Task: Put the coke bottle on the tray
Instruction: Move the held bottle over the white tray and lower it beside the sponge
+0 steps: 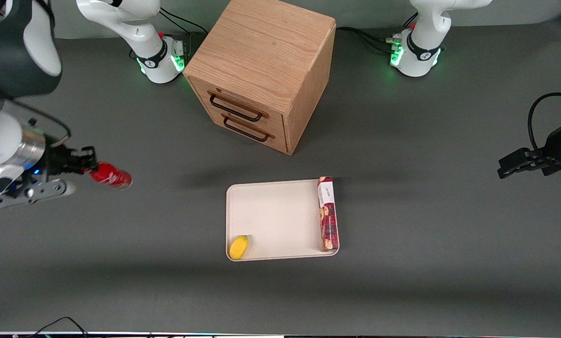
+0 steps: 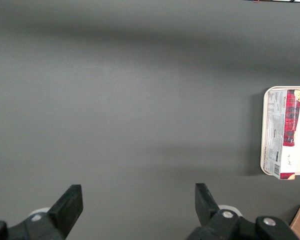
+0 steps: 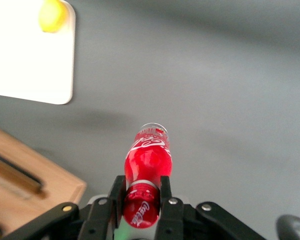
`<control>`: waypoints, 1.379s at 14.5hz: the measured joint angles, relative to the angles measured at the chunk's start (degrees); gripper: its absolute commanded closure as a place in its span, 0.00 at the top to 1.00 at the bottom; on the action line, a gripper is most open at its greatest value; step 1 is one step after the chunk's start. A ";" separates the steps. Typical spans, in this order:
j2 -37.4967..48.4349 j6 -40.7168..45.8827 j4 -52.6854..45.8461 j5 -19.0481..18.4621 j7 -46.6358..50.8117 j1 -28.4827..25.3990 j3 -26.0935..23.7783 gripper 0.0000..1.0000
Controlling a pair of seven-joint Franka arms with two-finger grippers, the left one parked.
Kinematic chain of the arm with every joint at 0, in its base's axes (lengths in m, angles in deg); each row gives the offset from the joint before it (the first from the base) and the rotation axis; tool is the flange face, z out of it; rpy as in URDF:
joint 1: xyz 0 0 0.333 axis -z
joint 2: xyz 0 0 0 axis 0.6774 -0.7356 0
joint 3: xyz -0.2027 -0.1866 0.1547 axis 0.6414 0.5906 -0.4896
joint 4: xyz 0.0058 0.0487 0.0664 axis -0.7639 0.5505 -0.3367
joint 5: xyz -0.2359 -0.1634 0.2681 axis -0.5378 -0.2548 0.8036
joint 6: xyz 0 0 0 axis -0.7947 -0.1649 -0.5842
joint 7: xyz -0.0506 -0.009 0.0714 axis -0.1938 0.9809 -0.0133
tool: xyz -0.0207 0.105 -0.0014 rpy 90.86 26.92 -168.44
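You are looking at a dark grey matte tabletop [image 1: 426, 188] that fills the scene, with soft shadow bands across it. A wooden drawer cabinet [image 1: 261, 70] stands on it, farther from the front camera than the tray, its two dark-handled drawer fronts turned toward the working arm's end. The cream-white tray [image 1: 276, 216] lies flat near the middle of the tabletop. Inside it, a long dark red cookie box [image 1: 328, 213] lies against the rim on the parked arm's side, and a small yellow fruit [image 1: 238, 247] sits in the corner nearest the front camera on the working arm's side. Toward the working arm's end, well apart from the tray, your claw [image 1: 89, 164] is clamped on the neck and cap of the coke bottle [image 1: 111, 176]. The bottle lies roughly level, its silvery base pointing away from the claw toward the tray; whether it touches the tabletop cannot be told. In the right wrist view, the fingers [image 3: 117, 192] press either side of the red cap.
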 measured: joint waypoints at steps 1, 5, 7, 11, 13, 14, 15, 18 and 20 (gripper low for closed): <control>-0.07 0.42 -0.28 -0.01 5.91 -0.15 -3.28 0.00; -4.34 -3.05 0.34 -0.10 32.44 -1.80 -14.95 0.00; -8.41 -9.65 1.40 -0.30 41.68 -2.79 -17.70 0.00; -13.93 -21.93 7.04 -3.13 49.02 -3.69 -18.30 0.00; -15.43 -27.02 10.79 -6.15 52.66 -4.03 -18.52 0.00; -16.39 -28.97 11.99 -7.38 54.51 -4.17 -18.70 0.01; -17.51 -30.45 12.66 -8.47 56.01 -4.28 -18.87 0.04; -19.74 -32.30 12.99 -9.90 57.94 -4.55 -19.05 0.94; -19.69 -32.30 12.70 -9.91 58.11 -4.55 -19.12 1.00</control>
